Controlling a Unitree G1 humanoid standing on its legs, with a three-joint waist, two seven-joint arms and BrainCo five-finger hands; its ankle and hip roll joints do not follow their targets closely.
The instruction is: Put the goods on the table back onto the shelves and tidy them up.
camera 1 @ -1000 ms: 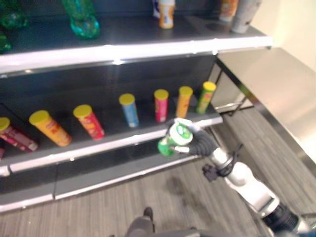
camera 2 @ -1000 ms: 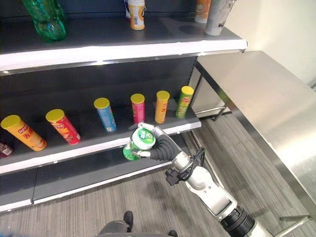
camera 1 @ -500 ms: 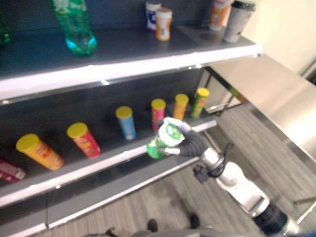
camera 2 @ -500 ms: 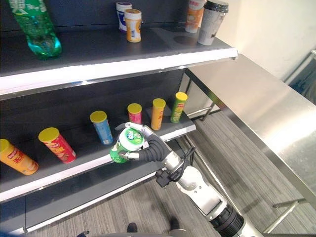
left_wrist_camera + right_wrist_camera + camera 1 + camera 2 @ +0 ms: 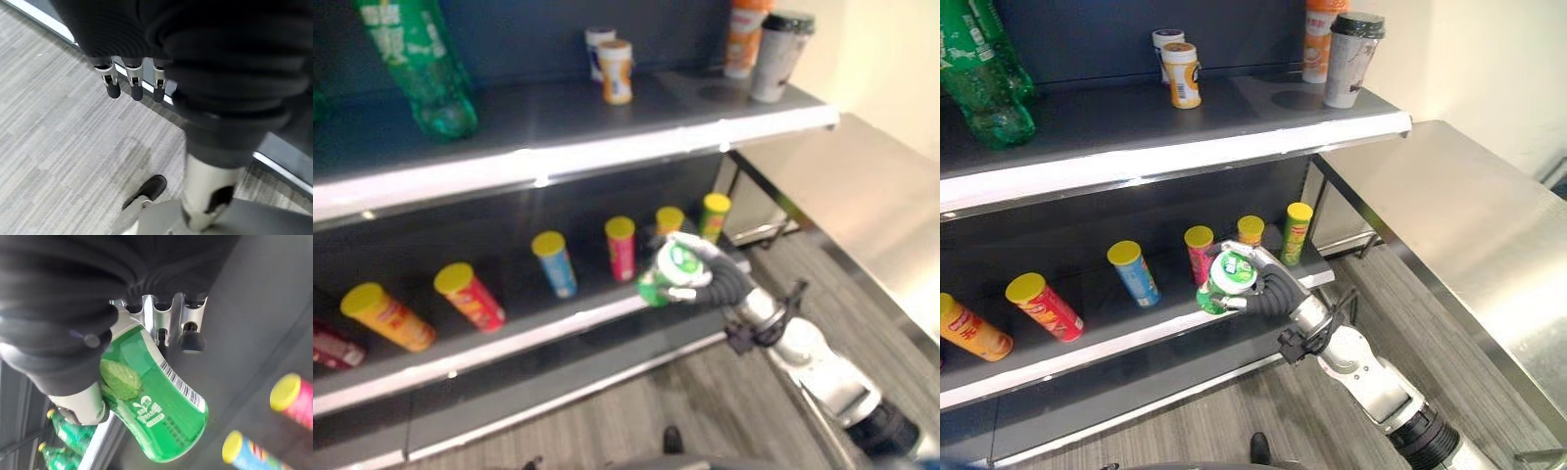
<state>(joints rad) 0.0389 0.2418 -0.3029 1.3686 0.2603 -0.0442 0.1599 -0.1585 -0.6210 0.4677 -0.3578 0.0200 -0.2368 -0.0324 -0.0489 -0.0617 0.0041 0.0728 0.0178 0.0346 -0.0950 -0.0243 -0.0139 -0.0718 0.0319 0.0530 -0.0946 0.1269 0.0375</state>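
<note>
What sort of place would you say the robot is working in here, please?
Probably a shop aisle or a mock-up of one: dark shelves carry yellow-lidded snack tubes, green bottles and cups, with a steel table beside them. The right hand holds a green can.

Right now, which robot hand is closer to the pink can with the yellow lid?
Right. The right hand holds a green container just in front of the pink can; the left hand hangs over the floor.
</note>
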